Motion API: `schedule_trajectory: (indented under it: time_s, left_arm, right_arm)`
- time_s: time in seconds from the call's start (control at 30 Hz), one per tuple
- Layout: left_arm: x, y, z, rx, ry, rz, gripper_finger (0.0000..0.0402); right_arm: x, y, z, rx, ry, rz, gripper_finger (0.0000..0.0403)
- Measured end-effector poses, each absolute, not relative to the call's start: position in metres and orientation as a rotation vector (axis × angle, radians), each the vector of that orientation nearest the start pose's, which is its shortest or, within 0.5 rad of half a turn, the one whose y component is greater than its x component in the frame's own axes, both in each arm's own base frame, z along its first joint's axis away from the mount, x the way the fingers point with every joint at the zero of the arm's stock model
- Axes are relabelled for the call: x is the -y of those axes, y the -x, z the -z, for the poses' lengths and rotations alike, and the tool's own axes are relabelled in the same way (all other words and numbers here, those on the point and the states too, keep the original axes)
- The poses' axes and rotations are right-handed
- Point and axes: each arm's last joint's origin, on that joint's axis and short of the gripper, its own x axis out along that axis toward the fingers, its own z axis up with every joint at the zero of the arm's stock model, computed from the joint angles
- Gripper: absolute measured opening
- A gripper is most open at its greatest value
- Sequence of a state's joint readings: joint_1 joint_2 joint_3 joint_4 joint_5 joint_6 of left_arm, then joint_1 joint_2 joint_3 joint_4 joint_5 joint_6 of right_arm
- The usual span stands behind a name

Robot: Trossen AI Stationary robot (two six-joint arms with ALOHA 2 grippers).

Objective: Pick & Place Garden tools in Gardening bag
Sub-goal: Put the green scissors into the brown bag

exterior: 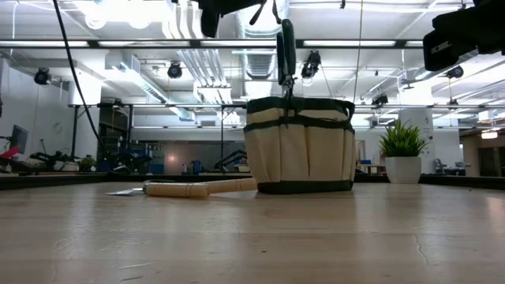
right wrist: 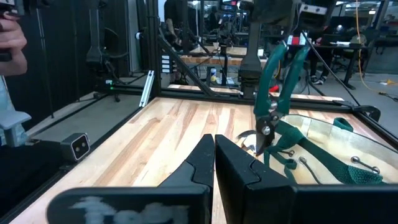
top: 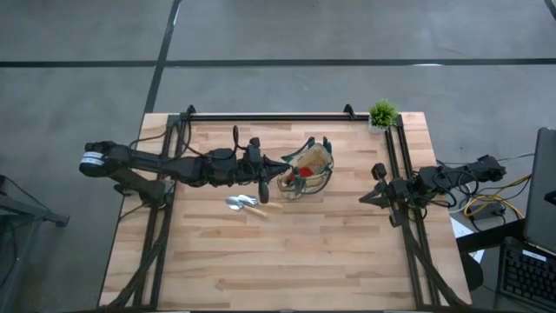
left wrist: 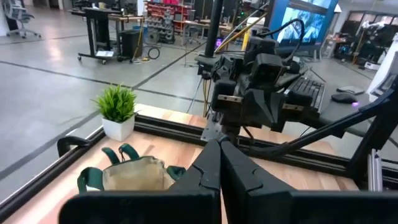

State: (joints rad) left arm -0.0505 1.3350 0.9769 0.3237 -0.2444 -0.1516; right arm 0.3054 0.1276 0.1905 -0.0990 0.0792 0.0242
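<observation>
The pruning shears (right wrist: 278, 93) are being held upright, blades down, over the gardening bag (exterior: 299, 144) by the left gripper (top: 280, 172), jaws clamped on the handles.

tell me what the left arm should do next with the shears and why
Probably lower the left gripper a little, then open it. It holds the pruning shears blades-down over the gardening bag, tips only about at the rim, so releasing now might catch the edge. The right gripper waits at the table's right side.
</observation>
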Motion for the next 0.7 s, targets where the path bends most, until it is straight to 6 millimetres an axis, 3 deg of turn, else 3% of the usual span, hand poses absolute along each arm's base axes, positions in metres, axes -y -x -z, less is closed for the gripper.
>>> schedule_trajectory:
  time_s: [0.23, 0.47, 0.7]
  left_arm:
    - [0.018, -0.301, -0.332, -0.013, 0.178, -0.162, 0.0000]
    - [0.019, -0.281, -0.345, -0.056, 0.187, -0.183, 0.0000]
    - [0.022, -0.268, -0.344, -0.135, 0.230, -0.196, 0.0000]
  right_arm:
    - [-0.026, -0.092, -0.209, -0.038, -0.017, -0.225, 0.0008]
    - [-0.026, -0.092, -0.209, -0.038, -0.017, -0.226, 0.0008]
    - [-0.026, -0.092, -0.209, -0.038, -0.018, -0.226, 0.0008]
